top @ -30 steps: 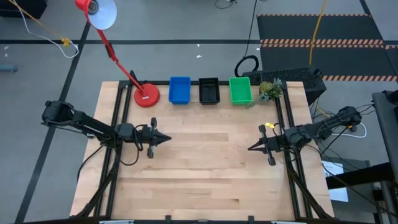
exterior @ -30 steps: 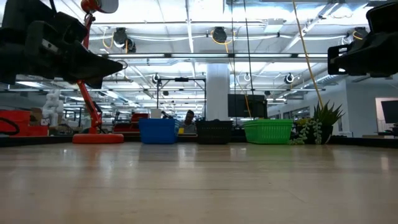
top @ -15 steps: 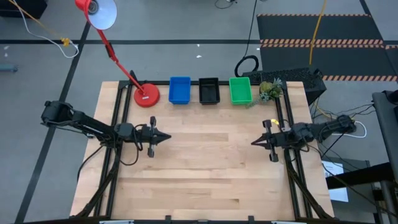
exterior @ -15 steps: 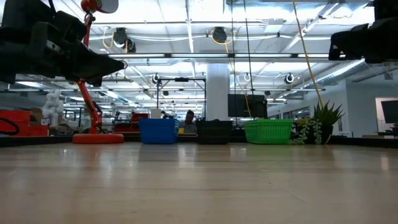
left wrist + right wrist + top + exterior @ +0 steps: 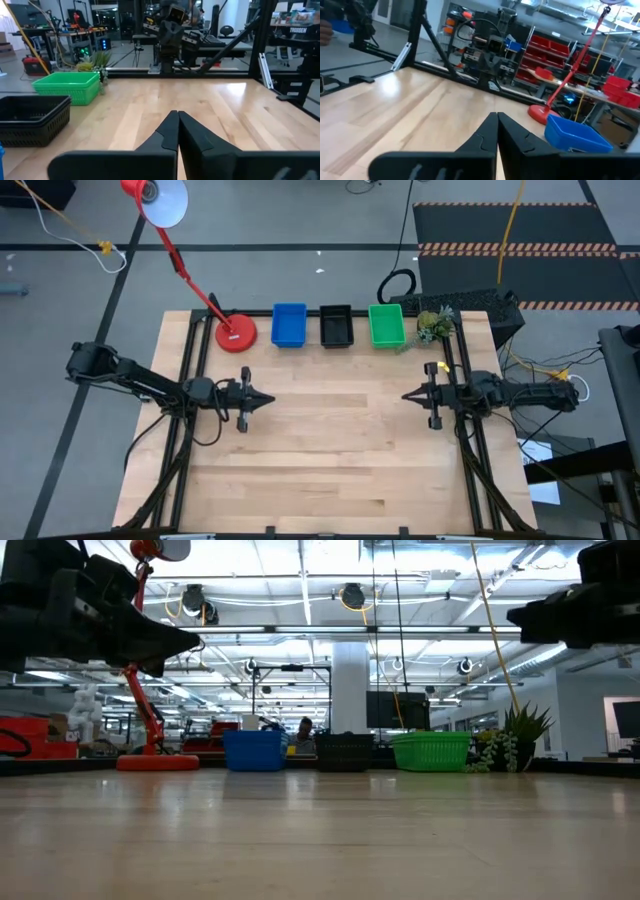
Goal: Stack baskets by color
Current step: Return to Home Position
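Three stacks of baskets stand in a row along the table's far edge: blue (image 5: 289,325), black (image 5: 336,326) and green (image 5: 386,325), each resting on its bottom. My left gripper (image 5: 270,401) is shut and empty, level above the table's left side, pointing right. My right gripper (image 5: 405,397) is shut and empty above the right side, pointing left. The left wrist view shows the black stack (image 5: 32,120) and the green stack (image 5: 67,86). The right wrist view shows the blue stack (image 5: 576,135).
A red lamp stands with its round base (image 5: 235,333) left of the blue stack, its arm leaning out past the far-left corner. A small green plant (image 5: 433,326) sits right of the green stack. Bare wood (image 5: 330,450) fills the middle and near half.
My right gripper has swung toward the table's far edge and drawn slightly back toward the right edge, its arm straightening until it points level to the left. It has stayed shut. The baskets have not moved.
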